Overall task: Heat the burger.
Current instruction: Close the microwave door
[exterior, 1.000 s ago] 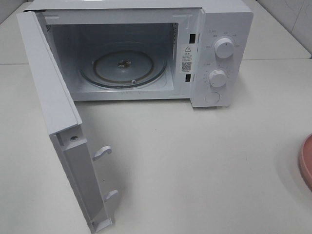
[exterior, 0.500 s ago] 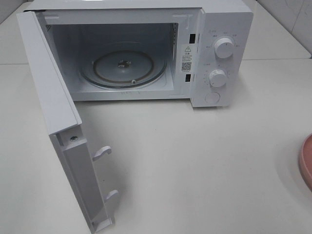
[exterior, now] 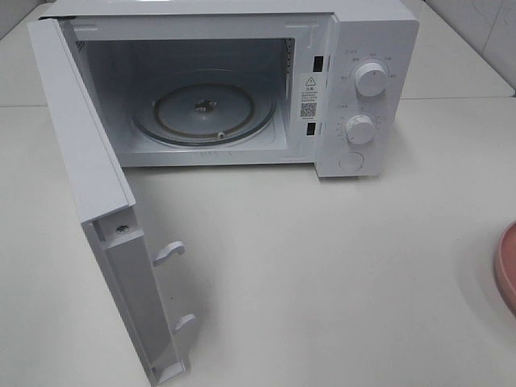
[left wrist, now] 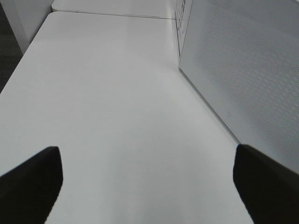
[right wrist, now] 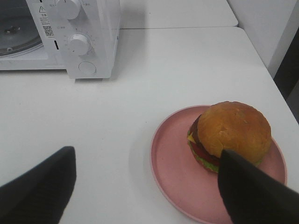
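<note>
Burger (right wrist: 230,135) on pink plate (right wrist: 175,175), microwave (exterior: 355,48) open, glass turntable (exterior: 204,113) bare

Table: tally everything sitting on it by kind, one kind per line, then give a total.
Microwave: 1, door open, nothing on its turntable
Plate: 1, pink
Burger: 1, on the plate
Total: 3
</note>
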You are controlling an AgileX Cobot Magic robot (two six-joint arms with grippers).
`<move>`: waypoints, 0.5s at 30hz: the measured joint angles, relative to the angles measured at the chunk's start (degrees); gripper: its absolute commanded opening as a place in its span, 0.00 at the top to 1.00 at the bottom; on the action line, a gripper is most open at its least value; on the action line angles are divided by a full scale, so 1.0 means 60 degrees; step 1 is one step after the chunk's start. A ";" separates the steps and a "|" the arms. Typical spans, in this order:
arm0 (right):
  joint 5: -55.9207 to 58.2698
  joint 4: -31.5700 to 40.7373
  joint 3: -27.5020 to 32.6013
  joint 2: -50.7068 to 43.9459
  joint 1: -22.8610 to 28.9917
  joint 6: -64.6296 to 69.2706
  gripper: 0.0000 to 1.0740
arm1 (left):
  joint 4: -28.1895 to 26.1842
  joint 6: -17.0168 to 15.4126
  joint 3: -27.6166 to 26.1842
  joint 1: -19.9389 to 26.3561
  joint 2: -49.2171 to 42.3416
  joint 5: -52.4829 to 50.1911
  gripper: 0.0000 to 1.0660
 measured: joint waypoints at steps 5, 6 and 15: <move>0.0000 0.0000 0.0000 0.0000 0.0000 0.0000 0.30 | 0.0000 0.0000 0.0000 0.0000 0.0000 0.0000 0.15; -0.0010 0.0000 0.0000 0.0000 0.0000 0.0000 0.30 | 0.0000 0.0000 0.0000 0.0000 0.0000 0.0000 0.15; -0.0010 0.0000 0.0000 0.0000 0.0000 0.0000 0.30 | 0.0000 0.0000 0.0000 0.0000 0.0000 0.0000 0.15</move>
